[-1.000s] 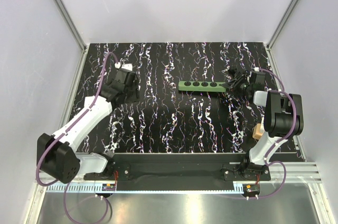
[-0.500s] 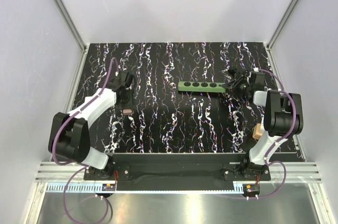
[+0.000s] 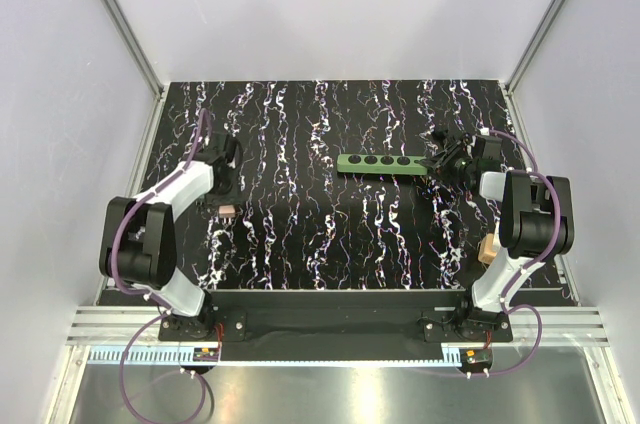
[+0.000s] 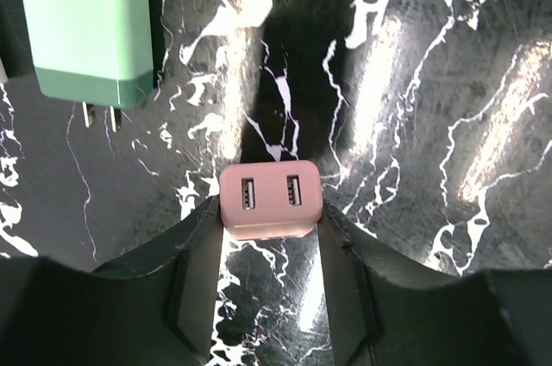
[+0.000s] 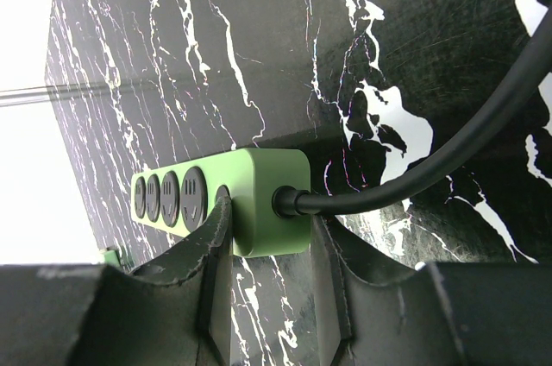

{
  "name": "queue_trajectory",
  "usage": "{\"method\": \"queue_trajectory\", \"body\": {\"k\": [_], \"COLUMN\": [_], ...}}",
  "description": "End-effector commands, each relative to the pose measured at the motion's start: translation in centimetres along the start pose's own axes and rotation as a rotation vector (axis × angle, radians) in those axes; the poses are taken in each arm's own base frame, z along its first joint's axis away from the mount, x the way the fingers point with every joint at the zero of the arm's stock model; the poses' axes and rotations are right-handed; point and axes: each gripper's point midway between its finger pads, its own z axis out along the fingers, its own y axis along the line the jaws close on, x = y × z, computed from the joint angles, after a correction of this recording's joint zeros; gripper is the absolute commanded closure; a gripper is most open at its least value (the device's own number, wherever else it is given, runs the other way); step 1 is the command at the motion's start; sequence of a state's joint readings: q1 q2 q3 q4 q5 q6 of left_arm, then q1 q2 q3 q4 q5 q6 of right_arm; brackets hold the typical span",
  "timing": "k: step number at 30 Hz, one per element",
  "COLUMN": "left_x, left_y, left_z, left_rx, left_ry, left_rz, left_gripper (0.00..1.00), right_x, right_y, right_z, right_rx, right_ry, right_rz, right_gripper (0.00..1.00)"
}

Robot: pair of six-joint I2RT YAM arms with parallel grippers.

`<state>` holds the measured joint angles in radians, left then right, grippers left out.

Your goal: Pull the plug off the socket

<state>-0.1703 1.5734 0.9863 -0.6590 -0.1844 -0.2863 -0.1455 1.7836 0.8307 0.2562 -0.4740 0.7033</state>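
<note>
— Plug (image 4: pixel 270 200): pink, two ports, pinched between the left gripper (image 4: pixel 269 215) jaws over the table (image 3: pixel 320 234), far left.
— And the socket (image 3: pixel 382 163)?
— Lying flat toward the right, well apart from the plug, four holes showing. Clamped at the cord (image 5: pixel 448 137) end by the right gripper (image 5: pixel 266 211).
— Anything else?
— Mint charger (image 4: pixel 86 38) lying near the plug, not touching.

Worktop (image 3: pixel 330 234): glossy black surface, white marble veining, bright reflections. Socket (image 5: pixel 259 185): smooth matt green plastic. Cord (image 5: pixel 388 189): smooth black sheath, slight sheen. Pink plug (image 4: pixel 270 200): smooth matt plastic.
</note>
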Motion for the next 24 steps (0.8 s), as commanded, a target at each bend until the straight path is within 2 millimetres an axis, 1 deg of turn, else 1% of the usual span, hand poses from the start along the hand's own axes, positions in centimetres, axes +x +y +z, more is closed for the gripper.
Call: {"method": "queue_trajectory", "body": {"k": [1,6,7,9,13,14,16,18,20,21,22,23,24], "left_x": [-1.8,-2.5,-2.8,-3.0,-4.1,-4.0,-4.0,-4.2,-4.5,-4.6,-4.7,-4.7,-4.7], "left_y": [0.9,1.9,1.6,1.8,0.8,0.7,0.8,1.2,1.6,1.6,1.7,1.8,1.9], "left_z": [0.3,0.9,0.9,1.0,1.1,1.4,1.7,1.6,1.5,1.4,1.2,1.1,1.1], "left_rx": [-0.020,-0.017,0.008,0.023,0.095,0.097,0.096,0.096,0.098,0.104,0.105,0.106,0.098], "left_ry": [-0.041,-0.043,-0.045,-0.052,-0.070,-0.059,-0.051,-0.057,-0.071,-0.076,-0.080,-0.085,-0.091], "left_rz": [0.003,-0.044,-0.054,-0.073,-0.091,-0.090,-0.093,-0.112,-0.126,-0.128,-0.129,-0.125,-0.127], "left_gripper": [1.00,0.96,0.95,0.95,0.91,0.89,0.88,0.84,0.80,0.74,0.71,0.66,0.56], "right_x": [-0.4,-0.4,-0.4,-0.5,-0.5,-0.4,-0.5,-0.5,-0.4,-0.4,-0.4,-0.4,-0.5], "right_y": [-1.9,-1.9,-1.9,-1.9,-1.9,-1.9,-1.9,-1.8,-1.8,-1.8,-1.8,-1.8,-1.9], "right_z": [0.3,0.3,0.4,0.4,0.3,0.3,0.3,0.3,0.4,0.4,0.4,0.4,0.4], "right_rx": [0.070,0.071,0.071,0.070,0.070,0.069,0.069,0.068,0.067,0.068,0.068,0.068,0.068], "right_ry": [-0.014,-0.013,-0.013,-0.013,-0.014,-0.013,-0.015,-0.014,-0.011,-0.012,-0.012,-0.012,-0.013], "right_rz": [-0.074,-0.073,-0.073,-0.074,-0.074,-0.075,-0.075,-0.075,-0.077,-0.075,-0.077,-0.075,-0.074], "right_gripper": [1.00,1.00,1.00,1.00,1.00,1.00,1.00,1.00,1.00,1.00,1.00,1.00,1.00]}}
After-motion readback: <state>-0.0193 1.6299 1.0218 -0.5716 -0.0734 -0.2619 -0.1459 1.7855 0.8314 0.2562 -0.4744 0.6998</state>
